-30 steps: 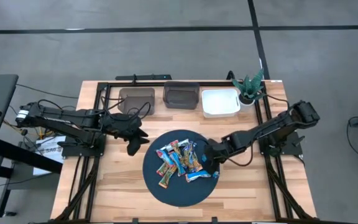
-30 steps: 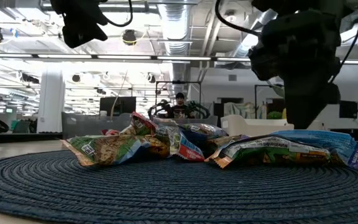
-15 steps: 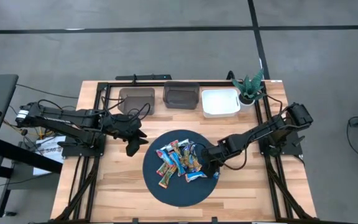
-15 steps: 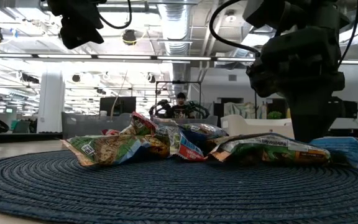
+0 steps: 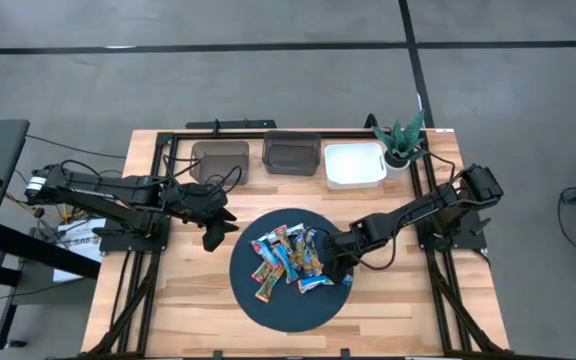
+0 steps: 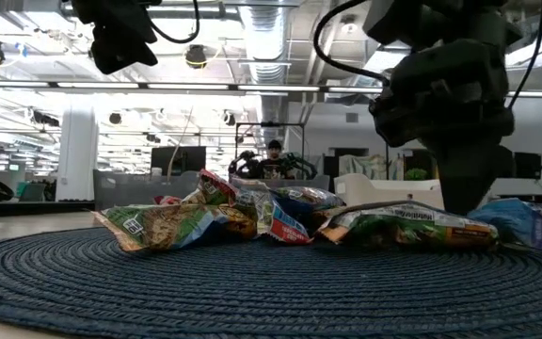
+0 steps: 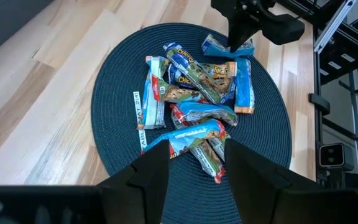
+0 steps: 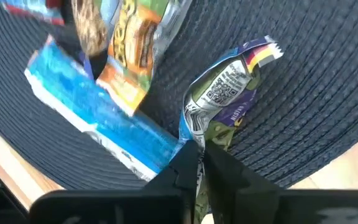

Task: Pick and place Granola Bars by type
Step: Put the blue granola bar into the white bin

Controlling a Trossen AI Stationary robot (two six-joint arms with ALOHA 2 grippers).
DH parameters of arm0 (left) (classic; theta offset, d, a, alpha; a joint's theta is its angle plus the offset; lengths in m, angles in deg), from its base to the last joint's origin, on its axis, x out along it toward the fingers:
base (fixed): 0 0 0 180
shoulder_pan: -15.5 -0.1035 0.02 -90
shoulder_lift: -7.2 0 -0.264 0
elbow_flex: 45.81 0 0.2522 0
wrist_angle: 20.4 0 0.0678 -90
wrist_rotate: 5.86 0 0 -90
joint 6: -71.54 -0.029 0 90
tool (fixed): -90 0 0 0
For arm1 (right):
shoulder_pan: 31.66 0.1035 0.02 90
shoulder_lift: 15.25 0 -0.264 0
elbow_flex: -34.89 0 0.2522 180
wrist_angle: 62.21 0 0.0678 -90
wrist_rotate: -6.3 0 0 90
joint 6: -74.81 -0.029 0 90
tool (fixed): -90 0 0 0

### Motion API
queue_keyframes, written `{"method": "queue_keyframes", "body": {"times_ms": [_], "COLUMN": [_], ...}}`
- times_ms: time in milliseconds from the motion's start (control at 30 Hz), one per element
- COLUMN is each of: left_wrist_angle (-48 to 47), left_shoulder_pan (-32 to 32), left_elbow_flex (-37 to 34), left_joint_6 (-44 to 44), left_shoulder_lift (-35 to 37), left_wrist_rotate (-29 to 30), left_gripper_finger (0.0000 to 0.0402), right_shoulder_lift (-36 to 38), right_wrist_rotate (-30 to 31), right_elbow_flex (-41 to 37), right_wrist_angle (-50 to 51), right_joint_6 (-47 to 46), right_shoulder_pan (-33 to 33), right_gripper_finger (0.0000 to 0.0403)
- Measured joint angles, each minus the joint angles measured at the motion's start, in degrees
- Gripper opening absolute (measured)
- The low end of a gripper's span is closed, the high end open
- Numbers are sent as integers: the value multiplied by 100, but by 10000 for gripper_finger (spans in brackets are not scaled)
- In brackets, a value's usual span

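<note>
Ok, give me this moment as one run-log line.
right gripper: shut on blue wrapper, mat edge | left gripper: open, waiting off mat | bins: no bars visible inside

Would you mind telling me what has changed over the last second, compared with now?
The right gripper came down at the mat's edge and shut on a blue wrapper, crumpling it. The left gripper stayed open above the table, and the pile barely shifted.
</note>
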Motion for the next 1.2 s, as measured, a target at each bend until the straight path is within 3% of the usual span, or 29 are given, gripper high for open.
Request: {"method": "queue_keyframes", "body": {"times_ms": [267,667,933,1200], "left_wrist_angle": [9,134,153,153], "left_shoulder_pan": [0,0,-2,-2], "left_elbow_flex": [0,0,0,0], "left_joint_6": [15,20,22,81], "left_shoulder_lift": [-2,0,0,0], "left_wrist_rotate": [46,211,348,508], "left_gripper_finger": [146,146,146,146], "right_shoulder_lift": [405,1207,1384,1234], "right_wrist_rotate": [409,2868,2875,2672], "right_elbow_flex": [772,1906,1912,1913], "right_wrist_angle": [458,2872,3146,3141], "right_joint_6": [564,1543,2349,2593], "right_shoulder_pan": [-588,-2503,-3780,-4279], "right_gripper_finger": [1,0,0,5]}}
